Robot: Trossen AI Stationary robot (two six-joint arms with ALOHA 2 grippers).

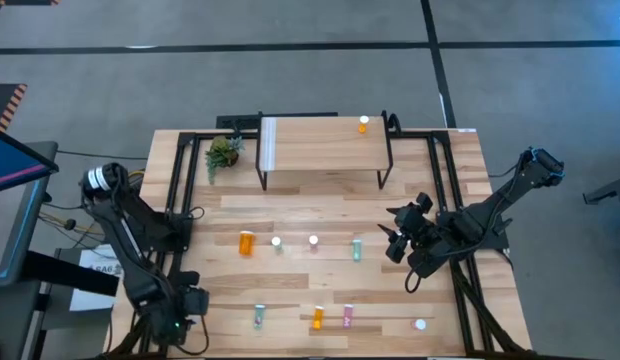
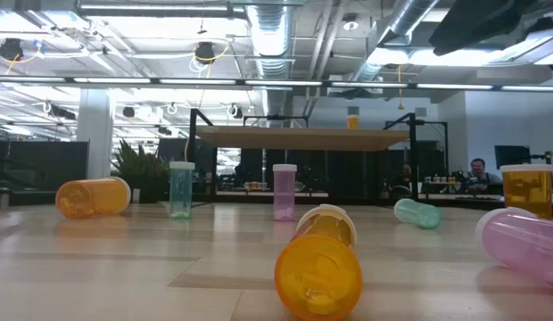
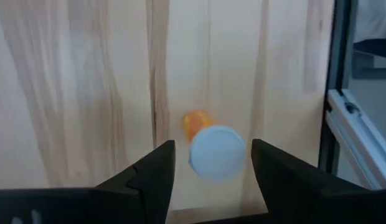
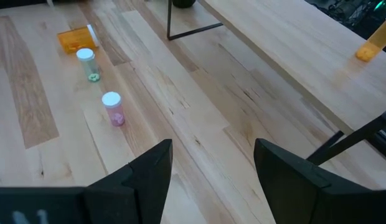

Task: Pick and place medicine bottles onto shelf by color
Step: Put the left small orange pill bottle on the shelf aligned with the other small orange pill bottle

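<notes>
Sorting barely begun: one small orange bottle (image 1: 363, 124) upright on the shelf (image 1: 320, 145) near its right end, the other medicine bottles down on the desk (image 1: 320, 285).

Left gripper (image 3: 211, 148) low by the desk's left frame, fingers (image 3: 157, 174) parted either side of a white-capped orange bottle (image 3: 213, 149), a little gap on each side, so straddling and not clamping. Right gripper (image 1: 393, 240) spread wide and empty at mid-desk on the right, aimed across the loose row: pink bottle (image 4: 112, 108) and teal bottle (image 4: 88, 64) upright, large orange bottle (image 4: 75, 38) on its side. Probably lined up that way to reach a standing one next.
</notes>
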